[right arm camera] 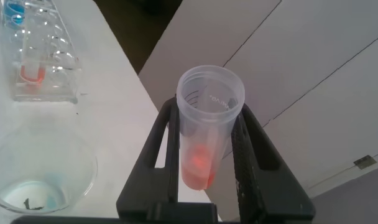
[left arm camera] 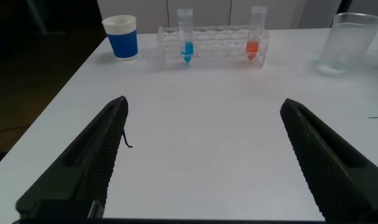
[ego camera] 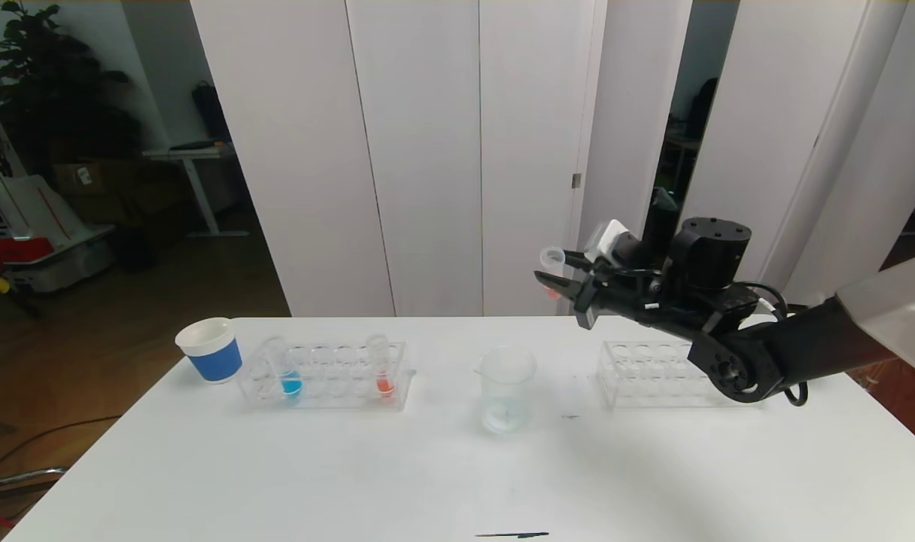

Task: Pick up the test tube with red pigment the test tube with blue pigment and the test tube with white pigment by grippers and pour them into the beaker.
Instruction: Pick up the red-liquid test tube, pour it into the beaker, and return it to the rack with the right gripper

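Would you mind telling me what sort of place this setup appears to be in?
Most likely a mock chemistry bench set up in an office: a white table holds clear test-tube racks with coloured liquids and a glass beaker, while white partition panels and a potted plant stand behind.

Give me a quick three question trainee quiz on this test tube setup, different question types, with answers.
1. True or false: the right pincer holds a tube with red liquid.
2. Which liquid colours stand in the left rack? A) blue and red B) white and red C) blue only
3. Fill in: the beaker stands between the two ____.

Key: 1 true; 2 A; 3 racks (the right rack looks empty).
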Robot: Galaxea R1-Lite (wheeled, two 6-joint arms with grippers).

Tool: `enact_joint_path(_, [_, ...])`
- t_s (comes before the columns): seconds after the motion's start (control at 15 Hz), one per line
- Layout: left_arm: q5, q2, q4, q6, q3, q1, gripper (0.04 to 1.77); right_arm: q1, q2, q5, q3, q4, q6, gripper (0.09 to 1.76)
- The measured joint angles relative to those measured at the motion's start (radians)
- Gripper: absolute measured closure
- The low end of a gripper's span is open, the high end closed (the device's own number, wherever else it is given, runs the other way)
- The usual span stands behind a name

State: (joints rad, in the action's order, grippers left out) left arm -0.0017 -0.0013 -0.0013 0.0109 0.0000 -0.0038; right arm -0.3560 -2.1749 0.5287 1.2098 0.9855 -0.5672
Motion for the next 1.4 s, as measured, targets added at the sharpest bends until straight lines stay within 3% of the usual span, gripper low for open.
enact_joint_path(0.67, [0.000, 0.000, 0.000, 0.000, 0.000, 0.000, 0.06, -0.013, -0.046, 0.160, 0.086, -0.041, -0.570, 1.27])
enact_joint_path(1.4, [0.000, 0.000, 0.000, 0.000, 0.000, 0.000, 0.06, 0.010, -0.075, 0.220, 0.099, -0.005, -0.848, 1.27])
